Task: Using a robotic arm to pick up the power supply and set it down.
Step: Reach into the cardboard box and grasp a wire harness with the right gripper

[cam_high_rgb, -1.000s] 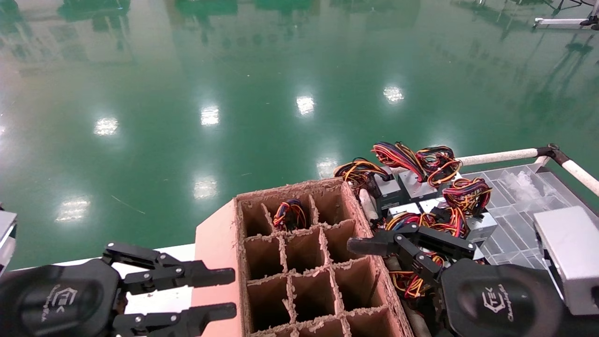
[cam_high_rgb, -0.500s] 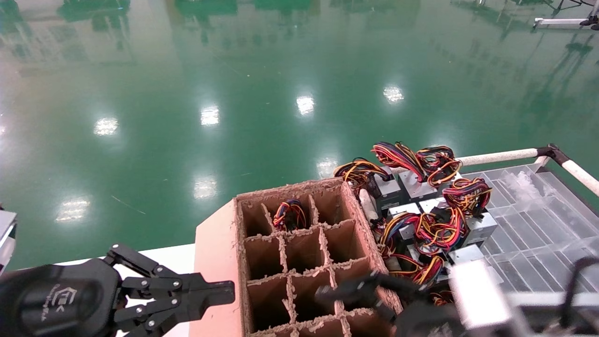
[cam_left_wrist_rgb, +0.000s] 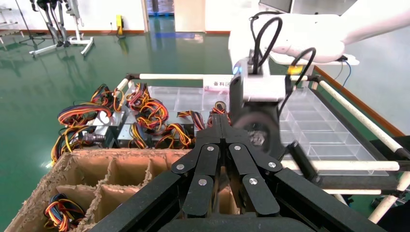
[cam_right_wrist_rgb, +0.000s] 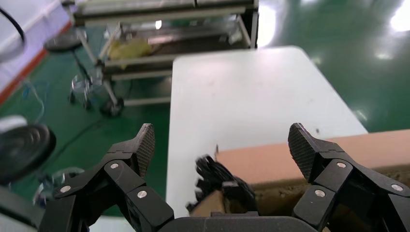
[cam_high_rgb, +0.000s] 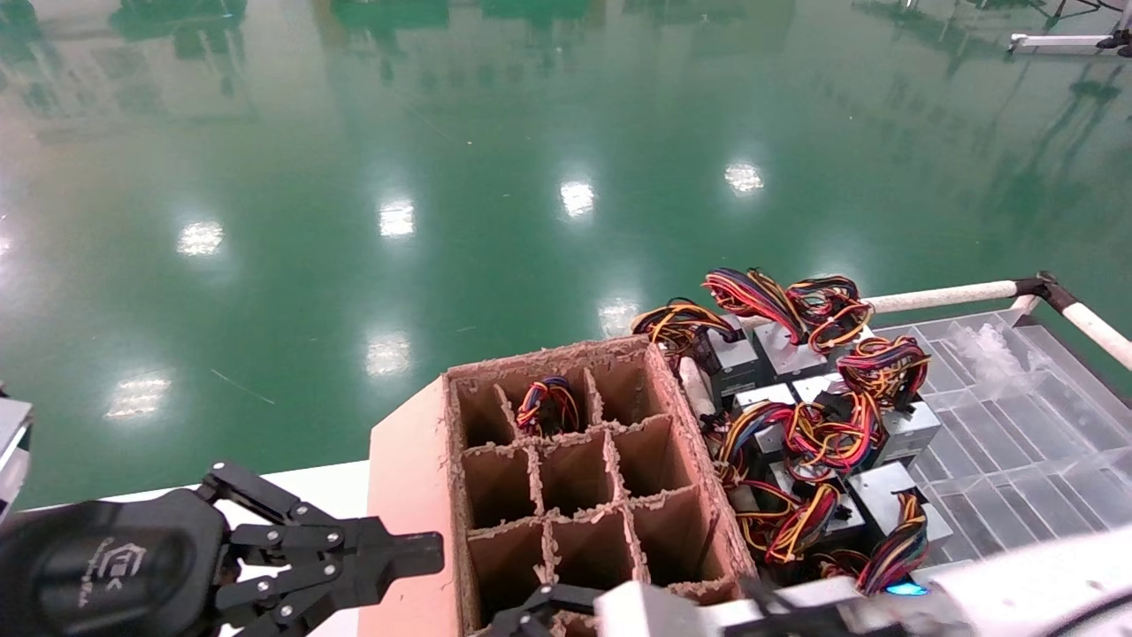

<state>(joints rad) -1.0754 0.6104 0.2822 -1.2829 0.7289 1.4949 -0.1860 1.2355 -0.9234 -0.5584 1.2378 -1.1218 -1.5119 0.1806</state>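
Observation:
The power supply shows only in the right wrist view, as a blurred bundle of black cables (cam_right_wrist_rgb: 220,179) sticking up at the near left corner of the cardboard carton (cam_right_wrist_rgb: 314,154). Its metal body is hidden. My right gripper (cam_right_wrist_rgb: 222,145) is open just above that bundle, a finger on each side, touching nothing. The white right arm (cam_high_rgb: 990,575) crosses the bottom edge of the head view. My left gripper (cam_high_rgb: 438,553) is shut and empty over the white table, its tips against the carton's left flap (cam_high_rgb: 407,495). Its closed fingertips (cam_left_wrist_rgb: 217,121) point across at the right wrist.
The carton (cam_high_rgb: 672,398) is split into open cells, and one far cell holds a coloured wire bundle (cam_high_rgb: 548,405). Grey boxes with red-yellow wires (cam_high_rgb: 814,425) are piled to its right on a clear divided tray (cam_high_rgb: 1017,442) edged by a white rail (cam_high_rgb: 946,294). A white table (cam_right_wrist_rgb: 251,96) lies to the left.
The right arm swung from over the pile of wired boxes to the carton's near edge, leaving the pile uncovered. The left gripper closed from open about a second ago and has stayed in place.

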